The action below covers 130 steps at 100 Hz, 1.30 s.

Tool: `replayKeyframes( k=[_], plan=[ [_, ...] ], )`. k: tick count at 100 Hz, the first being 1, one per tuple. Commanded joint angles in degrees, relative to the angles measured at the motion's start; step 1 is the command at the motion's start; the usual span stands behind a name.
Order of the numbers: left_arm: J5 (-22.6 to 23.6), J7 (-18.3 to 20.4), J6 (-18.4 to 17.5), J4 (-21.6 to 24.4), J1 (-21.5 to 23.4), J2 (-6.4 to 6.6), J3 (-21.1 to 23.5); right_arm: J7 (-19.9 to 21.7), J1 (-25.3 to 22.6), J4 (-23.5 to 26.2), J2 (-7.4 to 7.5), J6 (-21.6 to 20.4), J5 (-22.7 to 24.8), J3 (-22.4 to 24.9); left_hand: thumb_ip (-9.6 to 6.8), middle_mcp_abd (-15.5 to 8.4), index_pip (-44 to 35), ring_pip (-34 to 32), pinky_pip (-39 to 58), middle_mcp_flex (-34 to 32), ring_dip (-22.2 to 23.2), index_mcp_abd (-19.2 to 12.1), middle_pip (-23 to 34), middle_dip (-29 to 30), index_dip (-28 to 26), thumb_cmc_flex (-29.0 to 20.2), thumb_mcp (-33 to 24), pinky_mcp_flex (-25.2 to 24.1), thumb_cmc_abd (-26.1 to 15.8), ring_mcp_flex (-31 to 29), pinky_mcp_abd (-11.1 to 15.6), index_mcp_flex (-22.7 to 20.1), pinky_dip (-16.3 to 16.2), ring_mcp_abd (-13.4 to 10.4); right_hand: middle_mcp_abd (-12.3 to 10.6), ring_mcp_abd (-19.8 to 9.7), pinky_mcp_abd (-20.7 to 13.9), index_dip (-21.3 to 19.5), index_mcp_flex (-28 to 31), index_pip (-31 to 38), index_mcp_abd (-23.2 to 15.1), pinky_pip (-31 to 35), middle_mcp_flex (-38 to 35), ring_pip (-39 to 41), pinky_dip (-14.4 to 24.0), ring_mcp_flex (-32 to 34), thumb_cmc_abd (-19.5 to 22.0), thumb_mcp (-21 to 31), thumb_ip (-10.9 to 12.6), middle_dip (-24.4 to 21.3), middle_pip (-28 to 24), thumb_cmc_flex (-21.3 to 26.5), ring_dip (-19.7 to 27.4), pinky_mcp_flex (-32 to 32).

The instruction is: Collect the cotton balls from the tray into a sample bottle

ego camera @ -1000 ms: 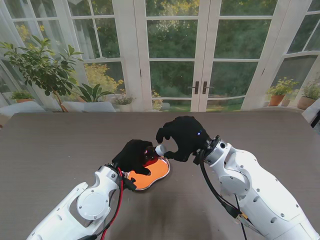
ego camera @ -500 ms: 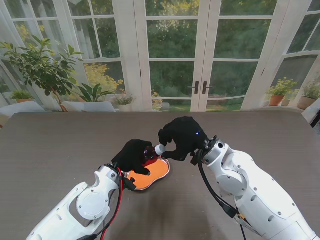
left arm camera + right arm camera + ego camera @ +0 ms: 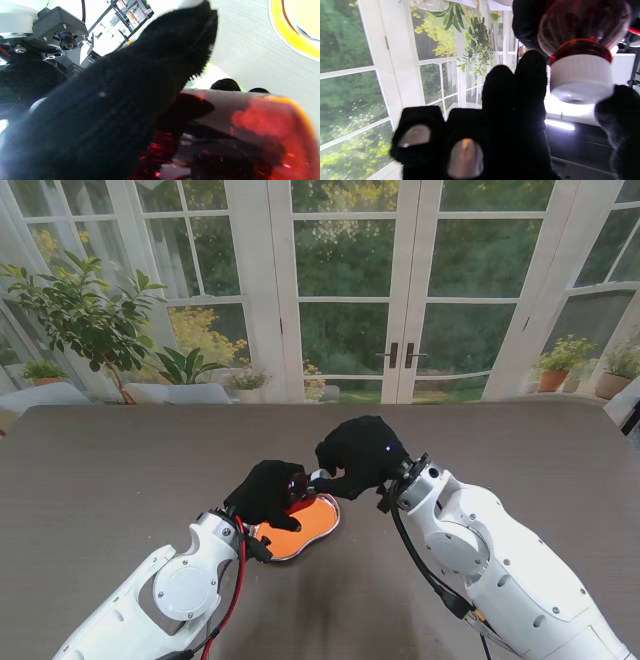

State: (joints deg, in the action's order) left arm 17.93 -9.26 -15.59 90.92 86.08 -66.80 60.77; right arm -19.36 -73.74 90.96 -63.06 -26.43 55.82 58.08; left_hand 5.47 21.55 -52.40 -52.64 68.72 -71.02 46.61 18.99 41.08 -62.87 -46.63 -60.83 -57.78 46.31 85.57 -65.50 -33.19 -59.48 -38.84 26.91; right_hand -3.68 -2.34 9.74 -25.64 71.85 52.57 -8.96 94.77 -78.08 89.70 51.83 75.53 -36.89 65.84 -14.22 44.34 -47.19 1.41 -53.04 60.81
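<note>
Now | left robot hand (image 3: 268, 490) grips bottle (image 3: 582, 30) | right robot hand (image 3: 358, 452) fingers at cap (image 3: 580, 77)

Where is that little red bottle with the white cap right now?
In the stand's view, the translucent red sample bottle sits near the table's middle, gripped by the black-gloved left hand over the orange tray, its white cap at the right hand's fingers.

You've got a grey-brown table (image 3: 120, 460) with a faint woodgrain look, and the only thing sitting on it is that orange tray (image 3: 312, 525), roughly mid-table.
</note>
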Motion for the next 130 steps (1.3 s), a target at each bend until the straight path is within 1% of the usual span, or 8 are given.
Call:
replayKeyframes(
  k=[1, 21, 38, 59, 71, 85, 104, 130],
  plan=[
    [-0.15, 1.23, -0.08, 0.4, 0.05, -0.25, -0.1, -0.25, -0.04, 0.58, -0.22, 1.09, 1.72, -0.5, -1.68, 1.23, -15.65, -25.26, 33.23, -4.22, 3.7, -4.46, 5.79, -2.43, -3.23, -5.34, -3.15, 4.74, -62.62, -6.04, -1.4, -5.04, -3.43, 2.86, 2.23, -1.9, 2.19, -1.58, 2.72, 2.39, 1.96, 5.13, -5.03, 3.95, 0.1, -0.06, 4.43, -0.78, 3.1, 0.17, -3.13, 0.99, -1.38, 1.78],
    [-0.2, 1.33, 0.03, 0.54, 0.21, -0.22, -0.01, -0.27, -0.17, 1.14, -0.24, 4.17, 2.16, -0.88, -1.68, 1.22, -15.63, -25.26, 33.23, -4.22, 3.7, -4.39, 5.79, -2.43, -3.22, -5.35, -3.15, 4.74, -62.61, -6.04, -1.4, -5.07, -3.43, 2.86, 1.99, -1.36, 2.63, 1.28, 1.85, -1.06, 2.04, 4.29, -4.74, 2.27, 0.21, -0.06, 10.75, -2.59, 4.03, -2.13, -0.89, 1.47, -0.59, 0.26],
    [-0.21, 1.41, 0.12, 0.63, 0.29, -0.19, 0.07, 2.41, -1.05, 2.02, -0.25, 3.16, -0.04, 0.47, -1.69, 1.22, -15.63, -25.26, 33.23, -4.22, 3.7, -4.39, 5.79, -2.43, -3.22, -5.36, -3.14, 4.74, -62.6, -6.04, -1.4, -5.09, -3.43, 2.86, 1.37, -1.84, 1.11, 3.13, -10.37, -12.9, 2.89, 2.37, -2.21, -1.96, 0.65, -0.03, 15.57, -1.76, 4.72, -1.4, 5.15, 1.17, 1.38, -2.99],
    [-0.28, 1.43, 0.24, 0.71, 0.42, -0.19, 0.04, 2.87, -1.32, 1.09, -0.55, -3.43, -3.03, 2.9, -1.68, 1.23, -15.63, -25.26, 33.23, -4.21, 3.7, -4.38, 5.79, -2.42, -3.21, -5.35, -3.14, 4.74, -62.61, -6.04, -1.4, -5.08, -3.44, 2.86, 0.1, -4.61, -3.54, 1.05, -23.01, -12.6, 0.31, -0.44, 10.06, -11.58, 0.37, 0.24, -4.59, 6.94, 2.12, -0.98, 6.65, 2.83, 5.4, -6.57],
    [-0.22, 1.43, 0.24, 0.72, 0.44, -0.18, 0.02, 1.57, -1.49, 0.58, -0.6, -5.95, -2.54, 3.89, -1.68, 1.25, -15.59, -25.26, 33.23, -4.21, 3.7, -4.34, 5.79, -2.42, -3.2, -5.36, -3.14, 4.74, -62.6, -6.04, -1.4, -5.03, -3.44, 2.86, 0.03, -5.1, -4.07, 2.0, -21.82, -10.42, -2.31, -1.29, 13.52, -14.63, 0.47, 0.26, -21.66, 13.29, -0.23, -2.04, 5.37, 2.19, 6.23, -7.27],
    [-0.18, 1.51, 0.23, 0.7, 0.34, -0.17, -0.02, -0.31, -1.28, -0.08, -0.58, -7.07, -1.1, 3.9, -1.69, 1.24, -15.59, -25.24, 33.23, -4.2, 3.7, -4.45, 5.79, -2.42, -3.21, -5.37, -3.14, 4.74, -62.59, -6.0, -1.4, -4.98, -3.44, 2.86, -0.02, -5.45, -3.6, 2.5, -18.56, -9.88, -4.02, -1.81, 13.59, -14.89, 0.35, 0.26, -33.54, 16.57, -1.4, -2.3, 4.61, 3.62, 5.91, -7.12],
    [-0.16, 1.61, 0.28, 0.69, 0.28, -0.14, -0.02, -3.16, -0.54, -1.41, -0.6, -6.77, 0.76, 2.45, -1.68, 1.27, -15.6, -25.24, 33.23, -4.14, 3.7, -4.47, 5.76, -2.42, -3.2, -5.35, -3.11, 4.74, -62.64, -6.0, -1.4, -4.93, -3.44, 2.86, -0.4, -6.08, -3.18, 2.4, -14.75, -9.36, -4.27, -1.06, 11.68, -12.72, 0.46, 0.38, -38.96, 18.1, -1.7, -2.22, 4.15, 6.32, 4.8, -5.42],
    [-0.19, 1.65, 0.55, 0.8, 0.45, -0.13, -0.01, -5.49, -0.05, -2.54, -1.06, -6.36, 0.6, 0.89, -1.68, 1.26, -15.67, -25.24, 33.23, -4.15, 3.71, -4.42, 5.76, -2.43, -3.19, -5.35, -3.14, 4.74, -62.59, -6.0, -1.4, -5.09, -3.44, 2.86, -1.02, -5.9, -2.2, 1.65, -9.01, -7.72, -3.22, 0.53, 6.67, -8.22, 0.45, 0.32, -37.72, 18.34, -1.21, -1.84, 3.47, 9.58, 2.95, -2.91]
  ],
)
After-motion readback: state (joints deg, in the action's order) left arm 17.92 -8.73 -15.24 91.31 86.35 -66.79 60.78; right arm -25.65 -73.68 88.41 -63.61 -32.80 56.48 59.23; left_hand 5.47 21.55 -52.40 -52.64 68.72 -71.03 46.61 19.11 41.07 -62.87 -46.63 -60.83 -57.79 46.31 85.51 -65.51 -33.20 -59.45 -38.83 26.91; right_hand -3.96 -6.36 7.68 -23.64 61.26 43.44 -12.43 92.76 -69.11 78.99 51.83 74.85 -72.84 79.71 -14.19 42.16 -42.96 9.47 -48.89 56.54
